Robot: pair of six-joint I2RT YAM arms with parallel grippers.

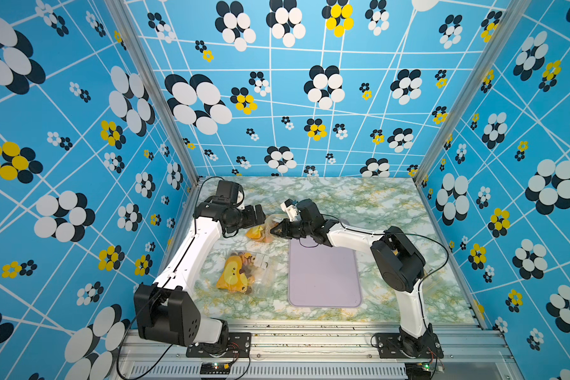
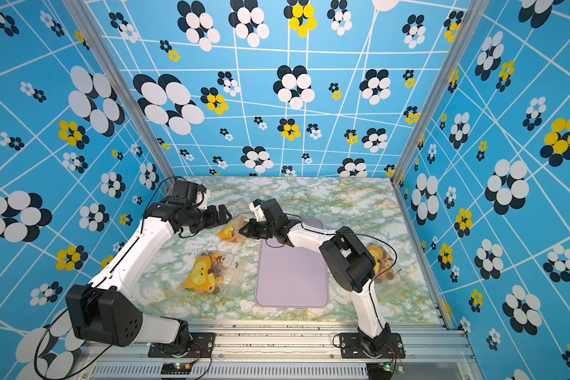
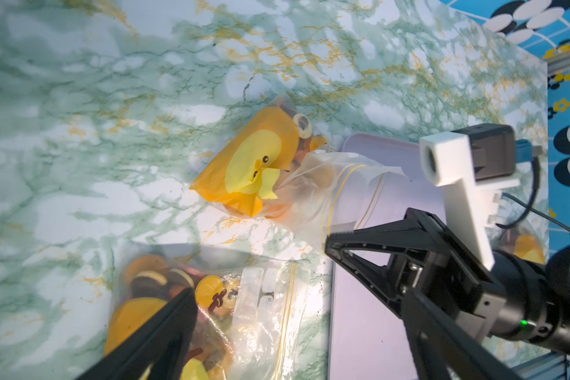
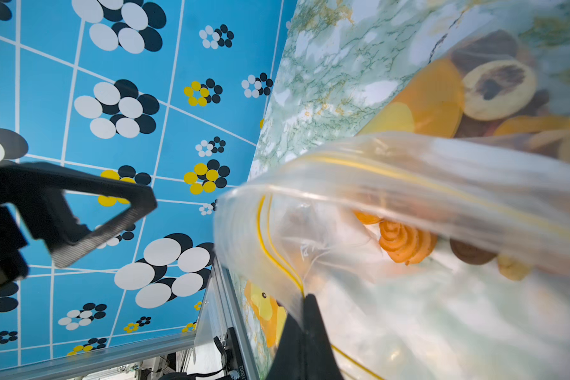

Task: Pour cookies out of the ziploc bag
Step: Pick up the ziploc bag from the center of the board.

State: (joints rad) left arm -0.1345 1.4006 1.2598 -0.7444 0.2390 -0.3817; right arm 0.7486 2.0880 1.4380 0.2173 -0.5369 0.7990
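Pinching the rim of the ziploc bag (image 1: 259, 232) in our clamped right gripper (image 1: 274, 230), left gripper (image 1: 260, 215) gaping empty, we are aiming to tip the cookies (image 4: 403, 245) lying inside onto the lilac tray (image 1: 323, 283) just right of it.

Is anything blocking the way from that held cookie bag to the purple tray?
Nothing visible does. The right gripper pinches the ziploc bag by its mouth right beside the purple tray, whose surface shows nothing on it.
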